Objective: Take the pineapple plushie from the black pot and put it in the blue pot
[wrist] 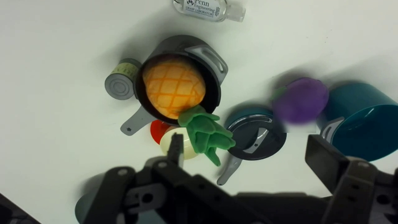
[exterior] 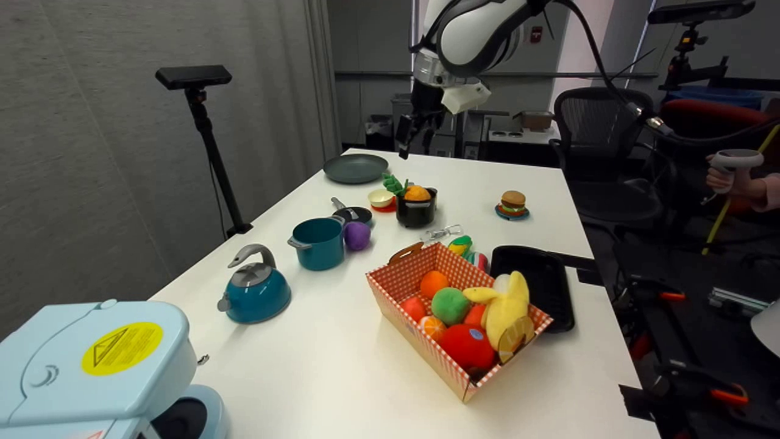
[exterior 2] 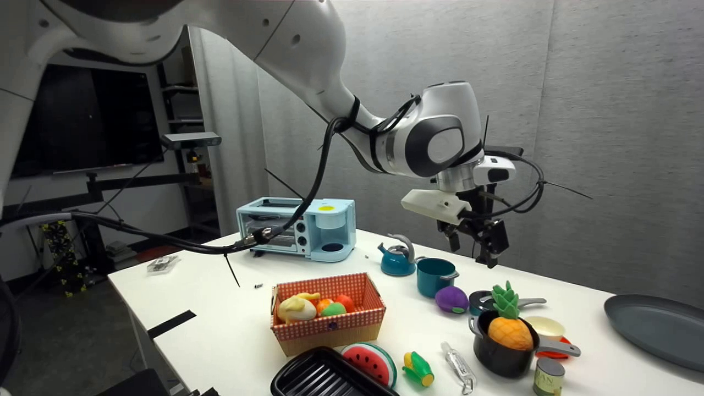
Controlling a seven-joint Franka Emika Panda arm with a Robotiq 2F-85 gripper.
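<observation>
The gripper (wrist: 248,149) hangs in the air above the table (exterior 2: 220,308), its 2 fingers (wrist: 325,161) spread wide. The pineapple (wrist: 174,88) sits in the black pot (exterior 2: 500,360), lower than the gripper and apart from it. In the wrist view, its orange body lies up and to the left of the gap between the fingers, while its green leaves (wrist: 206,132) lean out over the rim and show within that gap, nearer the finger on that view's left. The blue pot (wrist: 357,96) is at its right, the purple toy (wrist: 301,99) and a small pan (wrist: 255,137) between the 2 pots.
</observation>
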